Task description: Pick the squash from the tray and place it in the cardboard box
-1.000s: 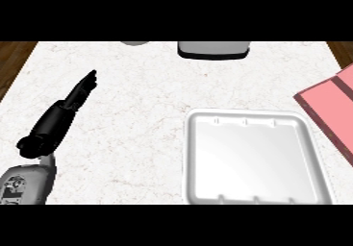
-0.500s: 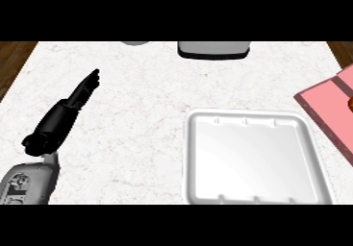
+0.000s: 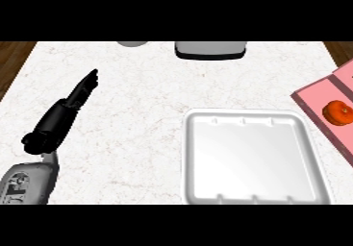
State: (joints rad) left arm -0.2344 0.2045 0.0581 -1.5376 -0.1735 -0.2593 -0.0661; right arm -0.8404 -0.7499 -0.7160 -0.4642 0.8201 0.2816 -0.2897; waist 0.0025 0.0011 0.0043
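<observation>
The squash (image 3: 340, 113) seemingly lies in the pink box (image 3: 313, 92) (beside the tray (image 3: 243, 113)); left hand (image 3: 59, 117) released, fingers straight.

The one change on my head view is at the right edge. A round orange-red squash (image 3: 340, 113) now lies in full sight on the flat pink cardboard box (image 3: 314, 96). A second ago I saw no squash on that pink surface. Half a second ago only a dark sliver of it showed at the very edge of the view, a little higher up. It has since come inward and slightly down, and now rests on the pink surface just below the box's dark fold line.
</observation>
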